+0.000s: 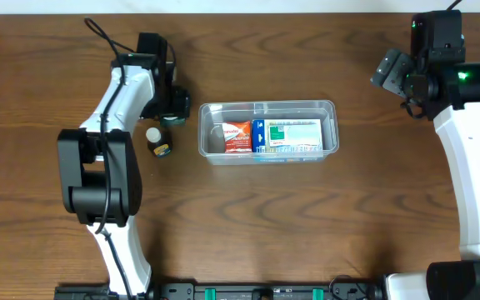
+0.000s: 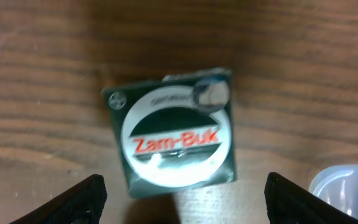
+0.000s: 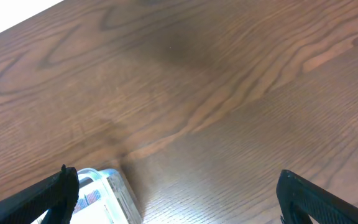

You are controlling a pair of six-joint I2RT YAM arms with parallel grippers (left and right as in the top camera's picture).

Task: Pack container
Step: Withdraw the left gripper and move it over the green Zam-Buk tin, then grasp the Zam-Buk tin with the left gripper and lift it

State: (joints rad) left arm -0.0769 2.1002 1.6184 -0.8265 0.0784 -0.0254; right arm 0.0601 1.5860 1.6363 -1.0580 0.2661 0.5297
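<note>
Container (image 1: 269, 103) — clear plastic, rectangular, rounded corners.

White arms (image 1: 123, 92), blk joints (image 1: 98, 177), green LED (image 1: 463, 77)

The dark green box (image 2: 173, 134) carries "Zam-Buk" in red letters across a white oval on its top face. Printing on the orange box (image 1: 237, 136) and the white-and-green box (image 1: 294, 133) inside the container (image 1: 332, 107) is too small to read.

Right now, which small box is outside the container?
The green Zam-Buk box, on the table under the left gripper; the red box and white box are inside.
</note>
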